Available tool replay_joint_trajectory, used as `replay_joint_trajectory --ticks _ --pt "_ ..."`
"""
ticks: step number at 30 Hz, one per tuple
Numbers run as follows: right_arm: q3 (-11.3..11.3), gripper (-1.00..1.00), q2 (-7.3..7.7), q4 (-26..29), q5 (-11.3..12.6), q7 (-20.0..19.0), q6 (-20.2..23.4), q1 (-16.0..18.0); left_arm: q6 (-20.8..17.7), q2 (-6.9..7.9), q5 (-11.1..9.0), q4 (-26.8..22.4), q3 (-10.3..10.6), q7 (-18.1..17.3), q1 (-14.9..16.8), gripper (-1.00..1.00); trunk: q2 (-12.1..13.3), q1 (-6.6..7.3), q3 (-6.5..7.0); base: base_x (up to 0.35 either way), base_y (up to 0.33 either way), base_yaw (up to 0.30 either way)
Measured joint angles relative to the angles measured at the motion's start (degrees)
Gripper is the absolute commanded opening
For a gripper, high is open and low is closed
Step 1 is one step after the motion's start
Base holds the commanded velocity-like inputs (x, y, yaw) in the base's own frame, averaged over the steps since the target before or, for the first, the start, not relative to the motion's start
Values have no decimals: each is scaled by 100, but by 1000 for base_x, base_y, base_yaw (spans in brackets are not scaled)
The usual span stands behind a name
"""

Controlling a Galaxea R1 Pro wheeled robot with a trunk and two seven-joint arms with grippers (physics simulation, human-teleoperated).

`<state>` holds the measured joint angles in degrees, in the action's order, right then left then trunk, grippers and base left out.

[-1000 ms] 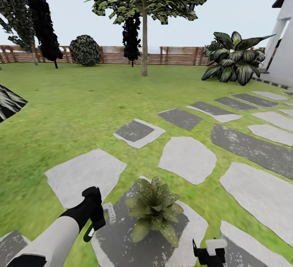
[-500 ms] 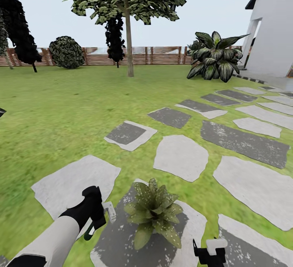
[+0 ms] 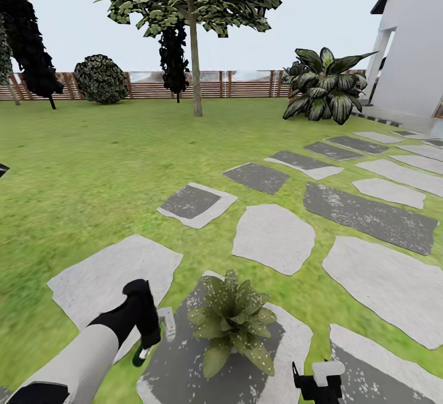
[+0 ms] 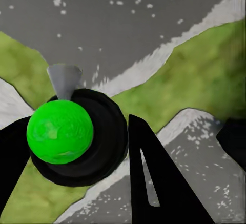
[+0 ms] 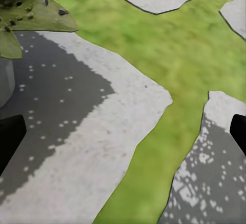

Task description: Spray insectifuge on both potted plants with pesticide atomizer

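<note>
A potted plant point(image 3: 232, 323), a low rosette of speckled green leaves, stands on a dark grey stepping slab point(image 3: 184, 367) right in front of me. My left gripper point(image 3: 152, 332) hangs just left of the plant, shut on the pesticide atomizer point(image 3: 165, 324), whose white nozzle points toward the leaves. The left wrist view looks down on the atomizer's green ball point(image 4: 60, 130) in a black collar, with a grey nozzle point(image 4: 64, 79), held between black fingers point(image 4: 148, 183). Low on the plant's right, my right gripper point(image 3: 317, 382) is open and empty. A leaf point(image 5: 31, 11) and the grey pot point(image 5: 4, 80) show beside it.
Grey stepping slabs point(image 3: 274, 236) cross the lawn point(image 3: 92, 164) toward a white house point(image 3: 409, 53) at the right. A tree point(image 3: 195, 65), a striped agave point(image 3: 323, 84), a round bush point(image 3: 100, 79) and a brown slatted fence point(image 3: 246, 85) stand far off.
A second ago the view swung right, then held still. Since half a second ago my left arm has dipped slightly, lowering the atomizer beside the plant. The right gripper is unmoved.
</note>
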<state>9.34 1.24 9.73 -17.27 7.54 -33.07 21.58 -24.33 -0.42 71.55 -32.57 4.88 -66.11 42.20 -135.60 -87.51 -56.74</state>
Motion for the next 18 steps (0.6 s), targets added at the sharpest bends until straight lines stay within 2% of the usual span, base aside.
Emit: replay_joint_trajectory --ticks 1,2,4,5,7,9,12,14,16,18 --pt "0 100 0 0 -2 1 0 1 15 -14 25 -8 18 -54 16 -100 0 0 0 0 0 0" --pt "-4 100 0 0 -4 -1 1 1 11 -58 257 -19 163 -92 26 -100 0 0 0 0 0 0" --pt "-8 100 -2 0 -4 -3 0 0 7 -120 441 -161 270 -87 31 -100 0 0 0 0 0 0" --pt "-8 100 -1 -1 -4 -4 2 0 8 -125 462 -299 229 -92 32 -100 0 0 0 0 0 0" --pt "-9 100 -7 -3 -5 -4 7 1 3 -113 505 -707 -174 -82 3 -100 0 0 0 0 0 0" --pt "-9 100 -8 -3 -5 -4 7 0 -2 -79 559 -794 -354 -72 -31 -100 0 0 0 0 0 0" --pt "-9 100 -9 -1 -5 -4 2 0 -9 -92 660 -821 -368 -83 -41 -100 0 0 0 0 0 0" --pt "-9 100 -9 -3 -5 -4 5 0 -17 -145 1030 -832 -403 -93 -44 -100 0 0 0 0 0 0" --pt "-9 100 -9 -1 -5 -4 6 1 -105 -231 1150 -833 -413 -99 -45 -100 0 0 0 0 0 0" --pt "-9 100 -9 0 -4 -4 5 1 -350 -415 1184 -853 -404 -111 -41 -100 0 0 0 0 0 0"
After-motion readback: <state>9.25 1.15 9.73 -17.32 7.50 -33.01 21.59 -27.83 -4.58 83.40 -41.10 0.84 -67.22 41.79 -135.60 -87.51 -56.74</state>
